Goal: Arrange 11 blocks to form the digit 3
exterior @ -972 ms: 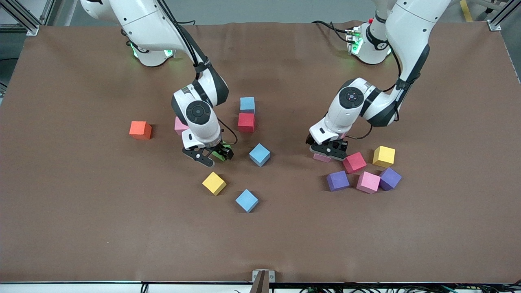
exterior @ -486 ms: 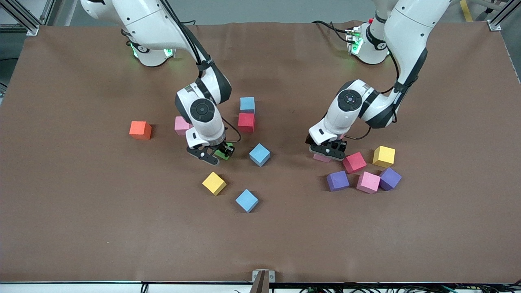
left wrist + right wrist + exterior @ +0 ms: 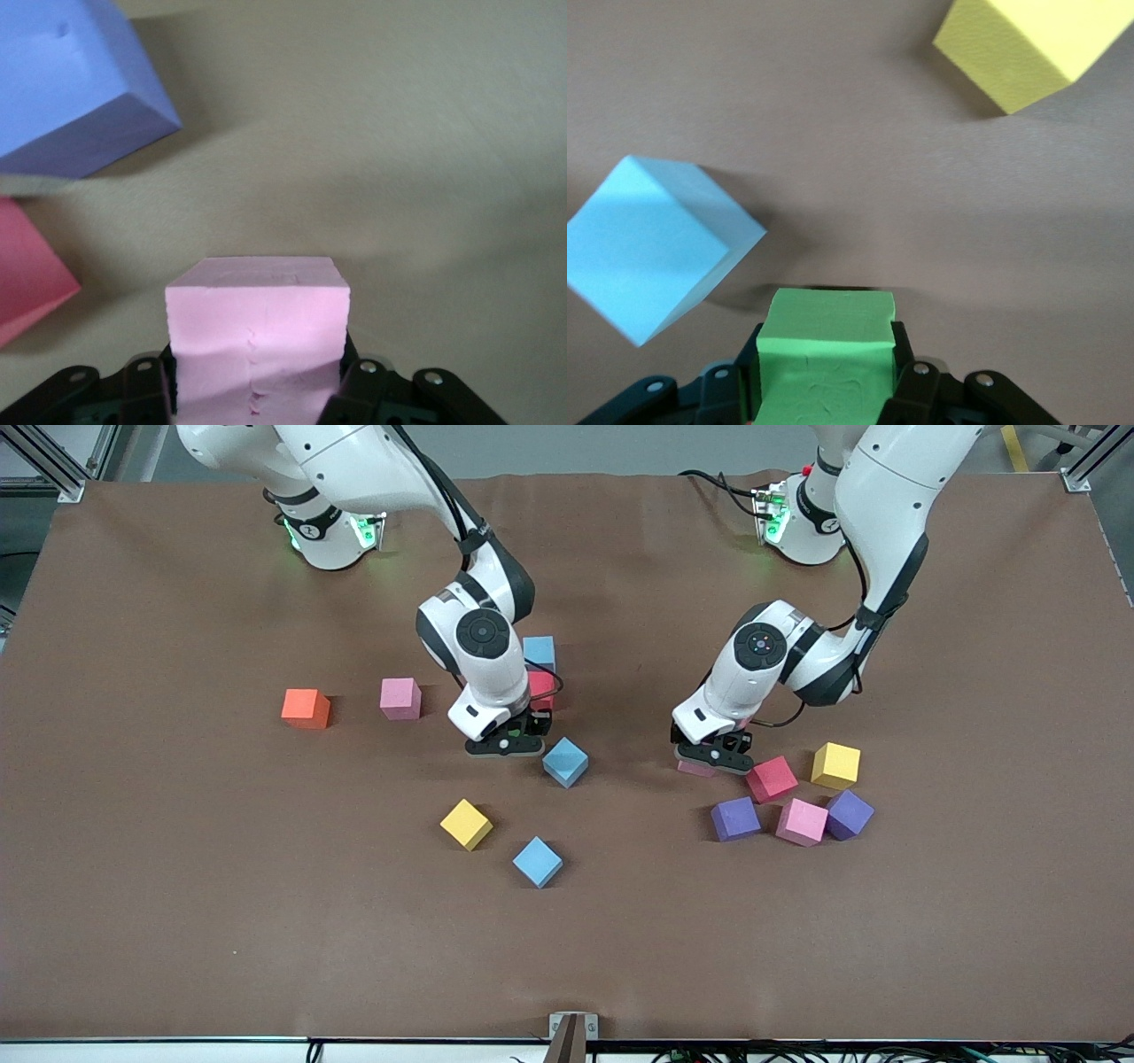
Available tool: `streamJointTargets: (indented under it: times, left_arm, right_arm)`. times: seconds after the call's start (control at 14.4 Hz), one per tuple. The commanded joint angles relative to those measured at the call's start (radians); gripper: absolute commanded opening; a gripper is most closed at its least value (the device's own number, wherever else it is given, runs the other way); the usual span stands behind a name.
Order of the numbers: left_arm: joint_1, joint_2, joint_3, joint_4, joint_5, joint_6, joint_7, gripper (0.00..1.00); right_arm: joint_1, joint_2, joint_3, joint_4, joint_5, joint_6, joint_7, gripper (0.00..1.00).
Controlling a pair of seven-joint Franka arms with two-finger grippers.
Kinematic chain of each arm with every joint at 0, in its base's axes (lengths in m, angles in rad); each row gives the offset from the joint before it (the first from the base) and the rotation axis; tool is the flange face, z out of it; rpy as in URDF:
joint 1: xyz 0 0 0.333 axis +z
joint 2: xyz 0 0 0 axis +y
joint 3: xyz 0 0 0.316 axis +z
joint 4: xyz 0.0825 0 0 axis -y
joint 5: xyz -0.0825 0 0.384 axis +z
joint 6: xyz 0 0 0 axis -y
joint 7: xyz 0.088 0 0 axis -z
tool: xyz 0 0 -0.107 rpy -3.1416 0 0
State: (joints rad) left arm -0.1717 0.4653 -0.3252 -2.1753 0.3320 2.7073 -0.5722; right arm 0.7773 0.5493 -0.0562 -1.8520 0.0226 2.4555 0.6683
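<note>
- Right gripper point(image 3: 824, 390): clamped on the green block point(image 3: 826, 359), up over bare table beside a blue block point(image 3: 565, 762).
- Left gripper point(image 3: 255, 394): closed on a pink block point(image 3: 257, 332), low at the table, just beside a red block point(image 3: 772, 779).
- Other blocks: scattered loose, no digit formed.

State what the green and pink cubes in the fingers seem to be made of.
Green cube: apparently soft matte foam; its face is dented and shows no shine. Pink cube: seemingly the same foam, dull, with a creased, pitted face between the fingers.
</note>
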Motion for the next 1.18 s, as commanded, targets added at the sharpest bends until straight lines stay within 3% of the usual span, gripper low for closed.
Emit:
streamJointTargets:
  times: [0.0, 0.28, 0.69, 1.11]
  left_arm:
    - [-0.014, -0.014, -0.003, 0.003, 0.035, -0.008, -0.153, 0.41]
    - [-0.015, -0.033, -0.006, -0.001, 0.035, -0.017, -0.302, 0.41]
    - [-0.012, -0.046, -0.058, 0.006, 0.033, -0.017, -0.938, 0.41]
    - [-0.012, -0.071, -0.123, 0.003, 0.033, -0.02, -1.322, 0.41]
  right_arm:
    - [0.01, -0.005, -0.002, 0.0, 0.0, -0.009, -0.015, 0.01]
    - [0.019, -0.002, -0.002, 0.0, 0.007, -0.006, 0.007, 0.01]
    - [0.04, 0.043, -0.002, 0.031, 0.01, -0.009, 0.059, 0.02]
    - [0.049, 0.061, -0.002, 0.05, 0.011, -0.01, 0.085, 0.02]
